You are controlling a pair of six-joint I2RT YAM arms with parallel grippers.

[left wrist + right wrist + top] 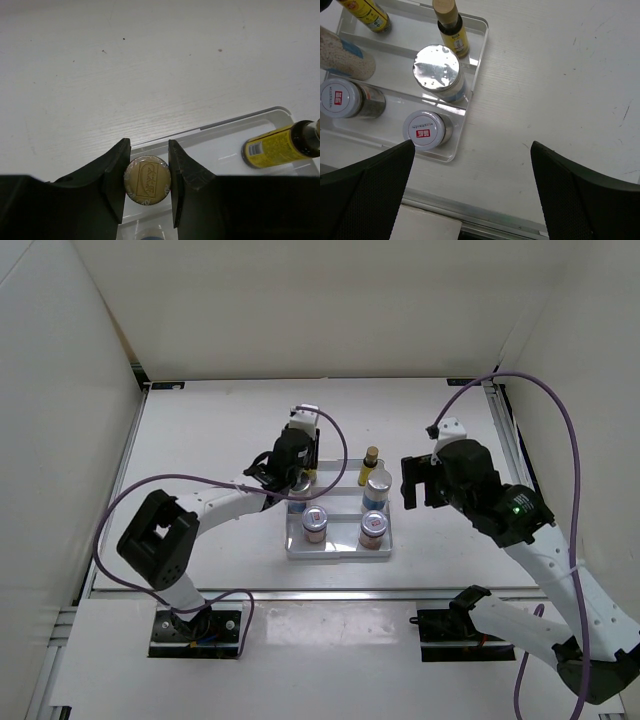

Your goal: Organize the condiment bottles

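Observation:
A clear tray (338, 553) holds the bottles. My left gripper (297, 478) is over its back left and is shut on the tan cap of a slim yellow bottle (146, 180); both jaws touch the cap. The other yellow bottle (370, 464) stands at the back right, also in the left wrist view (278, 148). A silver-lidded jar (436, 67) stands mid right; a second tall jar (342, 56) stands mid left. Two red-marked lid jars (422, 130) (337, 97) stand in the front row. My right gripper (410, 485) is open and empty, right of the tray.
White walls close in the table on three sides. A metal rail (330, 593) runs along the near edge. A purple cable (560, 410) loops over the right arm. Bare white tabletop (560, 90) lies right of the tray.

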